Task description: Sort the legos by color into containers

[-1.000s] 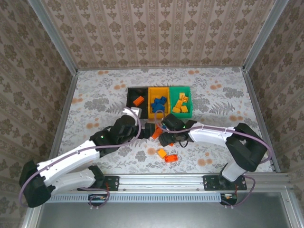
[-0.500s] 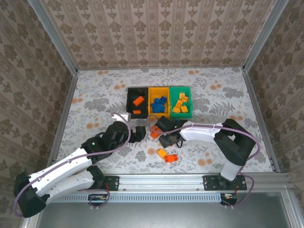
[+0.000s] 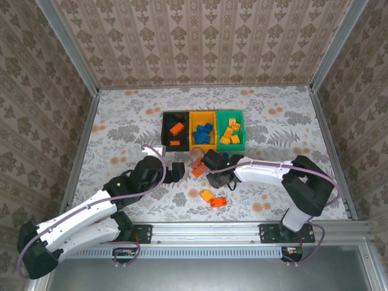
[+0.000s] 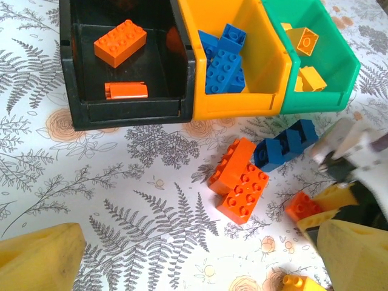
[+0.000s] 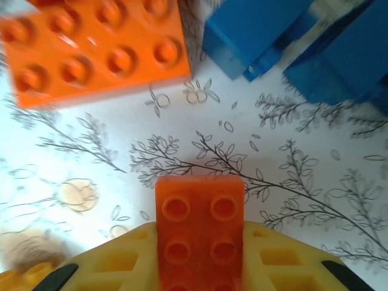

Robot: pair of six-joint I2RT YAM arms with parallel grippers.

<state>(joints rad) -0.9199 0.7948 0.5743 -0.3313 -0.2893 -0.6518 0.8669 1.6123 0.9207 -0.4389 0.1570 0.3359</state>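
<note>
My right gripper (image 5: 200,257) is shut on a small red-orange lego (image 5: 200,224) just above the table, beside a larger red-orange lego (image 5: 91,51) and three blue legos (image 5: 291,36). From above, the right gripper (image 3: 209,165) sits just in front of the yellow-orange container (image 3: 203,115). My left gripper (image 3: 176,171) hangs open to its left, with nothing between its fingers (image 4: 36,257). The black container (image 4: 130,112) holds two red-orange legos. Blue legos lie in the yellow-orange container (image 4: 236,104) and yellow ones in the green container (image 4: 321,100).
Two joined red-orange legos (image 4: 242,185) and three blue legos (image 4: 285,142) lie on the patterned table in front of the containers. Nearer the arm bases rest a yellow-orange lego (image 3: 207,195) and a red-orange one (image 3: 219,202). Metal rails edge the table.
My left gripper has drawn back from the black container, where a second red-orange lego now shows. My right gripper has closed on the small red-orange lego.
</note>
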